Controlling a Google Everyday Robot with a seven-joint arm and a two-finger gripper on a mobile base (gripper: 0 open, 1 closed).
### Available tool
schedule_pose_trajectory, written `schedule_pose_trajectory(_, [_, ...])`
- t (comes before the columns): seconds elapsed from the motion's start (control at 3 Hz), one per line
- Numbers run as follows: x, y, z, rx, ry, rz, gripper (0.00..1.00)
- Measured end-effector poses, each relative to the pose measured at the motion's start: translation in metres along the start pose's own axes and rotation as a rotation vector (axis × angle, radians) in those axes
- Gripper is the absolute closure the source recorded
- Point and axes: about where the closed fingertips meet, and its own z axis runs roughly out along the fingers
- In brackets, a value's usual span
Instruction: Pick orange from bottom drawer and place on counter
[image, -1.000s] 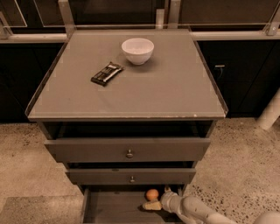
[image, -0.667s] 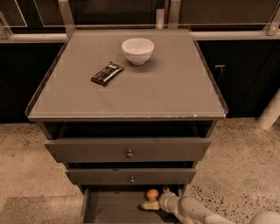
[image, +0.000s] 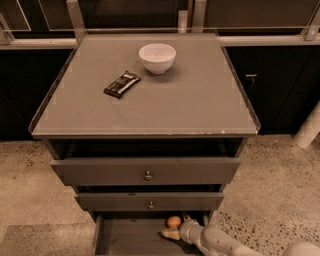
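Observation:
The orange lies at the back of the open bottom drawer, just under the middle drawer's front. My gripper reaches into the drawer from the lower right, right beside the orange and low over the drawer floor, on a pale arm. The grey counter tops the cabinet above.
A white bowl and a dark wrapped snack bar sit on the counter. The two upper drawers with round knobs are pulled out a little, overhanging the bottom drawer. Speckled floor lies on both sides; a white post stands at right.
My gripper has crept slightly further left, closer to the orange. The orange and the drawers have not moved.

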Motion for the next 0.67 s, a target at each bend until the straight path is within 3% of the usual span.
schedule_pose_trajectory(0.67, [0.0000, 0.0001, 0.0000, 0.000, 0.000, 0.000, 0.65])
